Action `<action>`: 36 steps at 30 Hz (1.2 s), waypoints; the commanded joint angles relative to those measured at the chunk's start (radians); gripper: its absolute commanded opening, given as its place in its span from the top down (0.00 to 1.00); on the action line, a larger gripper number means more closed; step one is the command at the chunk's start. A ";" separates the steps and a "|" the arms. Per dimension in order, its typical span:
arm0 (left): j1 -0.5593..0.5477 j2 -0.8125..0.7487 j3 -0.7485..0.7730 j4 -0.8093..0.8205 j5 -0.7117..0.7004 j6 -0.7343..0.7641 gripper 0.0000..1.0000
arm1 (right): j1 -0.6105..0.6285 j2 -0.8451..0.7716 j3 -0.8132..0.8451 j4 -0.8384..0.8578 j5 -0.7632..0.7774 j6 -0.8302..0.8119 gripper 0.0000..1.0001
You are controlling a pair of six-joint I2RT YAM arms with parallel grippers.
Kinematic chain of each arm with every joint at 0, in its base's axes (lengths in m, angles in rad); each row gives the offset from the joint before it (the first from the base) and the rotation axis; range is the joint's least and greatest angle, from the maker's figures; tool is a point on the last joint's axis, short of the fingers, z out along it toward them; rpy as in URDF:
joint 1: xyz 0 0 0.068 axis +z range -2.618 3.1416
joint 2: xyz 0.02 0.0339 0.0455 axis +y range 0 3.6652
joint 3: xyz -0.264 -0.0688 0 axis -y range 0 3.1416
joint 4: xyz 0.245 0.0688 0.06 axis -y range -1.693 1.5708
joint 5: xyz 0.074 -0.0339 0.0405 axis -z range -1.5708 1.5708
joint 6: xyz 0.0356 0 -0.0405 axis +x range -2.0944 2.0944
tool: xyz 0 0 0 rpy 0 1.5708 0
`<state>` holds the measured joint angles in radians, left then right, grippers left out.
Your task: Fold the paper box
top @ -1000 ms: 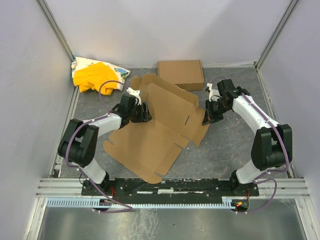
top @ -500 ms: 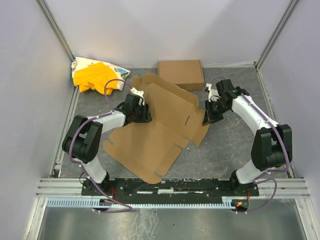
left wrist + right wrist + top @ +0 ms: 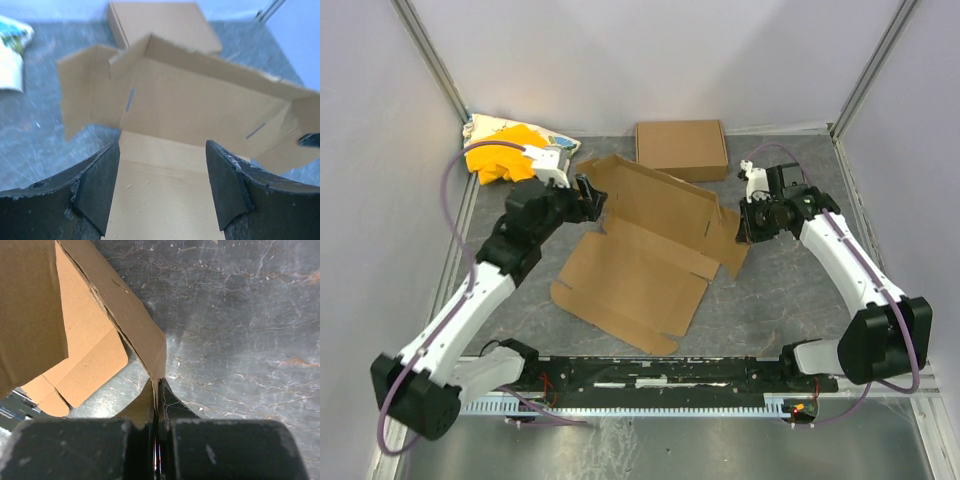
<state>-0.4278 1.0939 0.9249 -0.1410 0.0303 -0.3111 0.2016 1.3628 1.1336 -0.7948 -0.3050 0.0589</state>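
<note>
- In the middle of the grey table (image 3: pixel 770 290), the paper box (image 3: pixel 640 270) lies partly unfolded. A wide flat panel rests on the surface toward the arms' bases, and the far panel stands raised along a crease, with side flaps at both ends.
- At the box's far-left corner, the left gripper (image 3: pixel 588 196) hovers with its fingers (image 3: pixel 100 185) spread wide. Nothing sits between them, and its wrist view shows the flat panel and the raised wall beyond the gap. Whether a fingertip touches the cardboard cannot be told.
- At the box's right end, the right gripper (image 3: pixel 744 226) is clamped tight on the edge of a side flap. In its wrist view the thin cardboard edge runs straight down into the closed fingers (image 3: pixel 172 407).
- The pinched flap is lifted off the table, and a smaller tab shows beside it.
- Near the back wall, a neat brown carton (image 3: pixel 682 148) lies flat, just beside the raised panel's far edge.
- In the far-left corner, a yellow cloth bundle (image 3: pixel 508 155) sits near the left arm, apart from the box.
</note>
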 commanded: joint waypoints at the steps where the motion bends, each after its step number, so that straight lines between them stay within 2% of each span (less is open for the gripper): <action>1: -0.002 -0.127 0.030 -0.036 -0.076 0.085 0.23 | 0.011 -0.069 -0.017 0.103 0.009 -0.091 0.98; 6: -0.001 -0.196 -0.013 -0.037 -0.100 0.164 0.21 | 0.039 -0.089 -0.041 0.092 0.019 -0.178 0.98; 13: -0.002 -0.170 0.033 0.008 -0.054 0.272 0.18 | 0.091 -0.180 -0.101 0.103 0.042 -0.297 0.98; 17: -0.003 -0.133 0.063 0.070 -0.022 0.296 0.17 | 0.108 -0.245 -0.152 0.130 0.083 -0.313 0.98; 23: -0.034 0.001 0.178 0.066 0.065 0.322 0.17 | 0.126 -0.276 -0.197 0.148 0.107 -0.313 0.98; 25: -0.088 0.040 0.220 0.037 0.037 0.423 0.17 | 0.129 -0.270 -0.197 0.148 0.107 -0.312 0.98; 29: -0.197 0.102 0.255 0.011 -0.022 0.723 0.16 | 0.135 -0.254 -0.194 0.150 0.096 -0.311 0.98; 36: -0.206 0.129 0.201 -0.036 0.084 1.121 0.19 | 0.136 -0.240 -0.186 0.138 0.078 -0.313 0.98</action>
<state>-0.6395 1.2236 1.1320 -0.1513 0.0631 0.4927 0.3321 1.1252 0.9302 -0.6956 -0.2089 -0.2371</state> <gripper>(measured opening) 0.818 0.026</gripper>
